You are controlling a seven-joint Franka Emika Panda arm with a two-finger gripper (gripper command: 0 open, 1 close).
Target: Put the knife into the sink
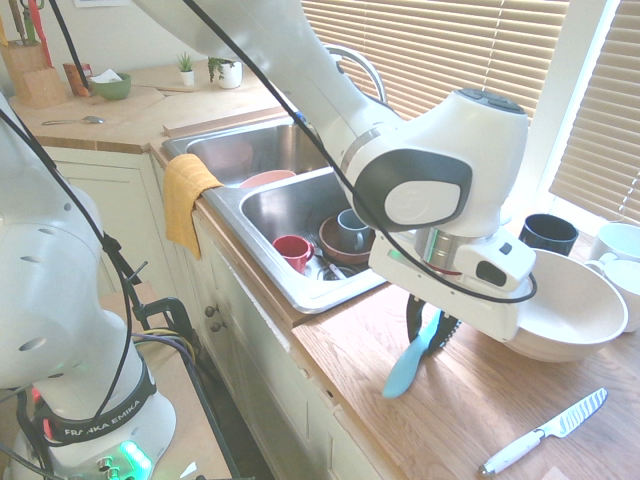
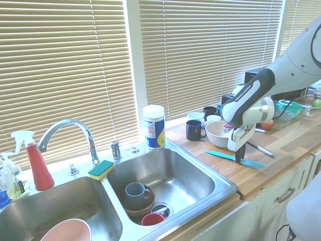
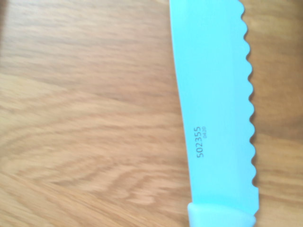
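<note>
The turquoise knife [image 1: 408, 366] lies across the wooden counter right of the sink, its wavy-edged blade [image 2: 222, 155] pointing toward the basin. My gripper [image 1: 431, 326] stands straight down over the knife's middle, closing on it [image 2: 239, 156]. Whether the knife is off the wood, I cannot tell. The wrist view shows the blade [image 3: 213, 118] close up with small print on it, over wood grain. The sink [image 1: 262, 262] is the steel basin beside the counter, its rim [image 2: 221, 186] a hand's width from the blade tip.
A red cup [image 1: 293, 250], a grey mug [image 2: 135, 191] and a brown bowl sit in the sink. A white bowl [image 1: 575, 310], a black mug [image 1: 548, 232] and a white-handled knife [image 1: 545, 432] are on the counter near the gripper. An orange cloth [image 1: 185, 195] hangs over the counter's front edge beside the far basin.
</note>
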